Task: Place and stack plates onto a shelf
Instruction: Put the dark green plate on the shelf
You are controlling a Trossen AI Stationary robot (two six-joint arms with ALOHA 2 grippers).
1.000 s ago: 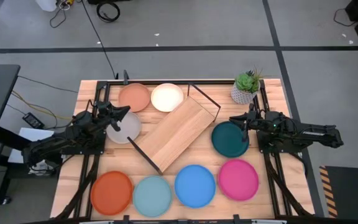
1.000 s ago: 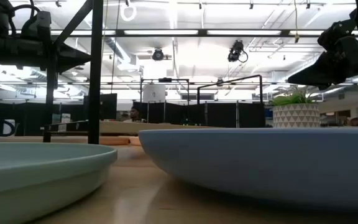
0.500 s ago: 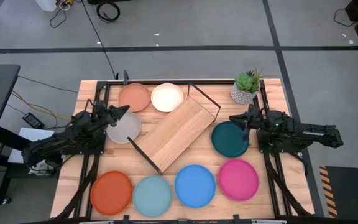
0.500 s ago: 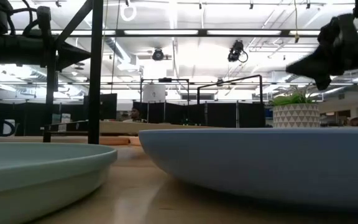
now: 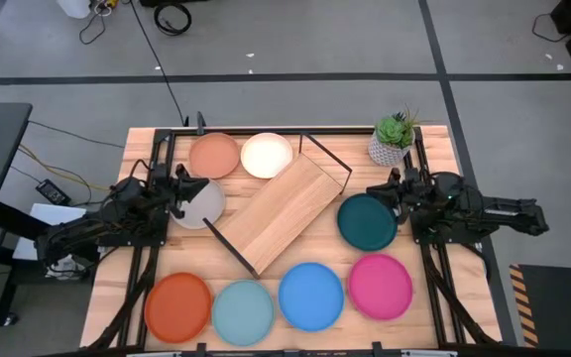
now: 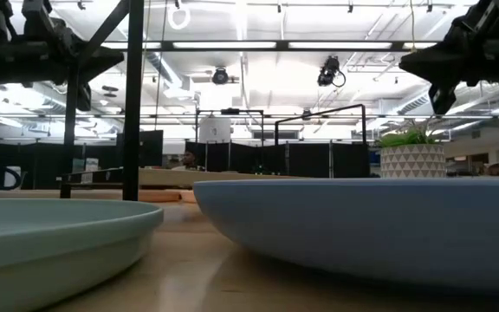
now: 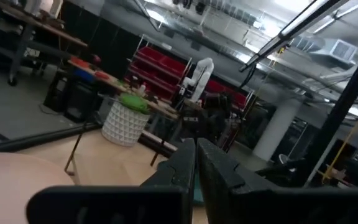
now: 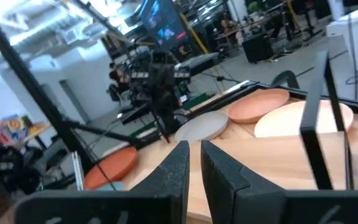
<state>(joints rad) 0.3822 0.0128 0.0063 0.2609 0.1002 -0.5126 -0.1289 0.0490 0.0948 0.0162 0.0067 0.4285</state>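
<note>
Plates (image 5: 310, 295) around angled shelf (image 5: 278, 211) on table (image 5: 434, 307).

Bright, even overhead strip lighting; wrist views blurred, low view's foreground soft.

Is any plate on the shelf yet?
No, the shelf board is bare in the high view; the nearest plates, pale grey and teal, lie on the table beside it.

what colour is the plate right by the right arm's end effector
Teal, dark: the plate by the right end effector shows best in the high view.
</note>
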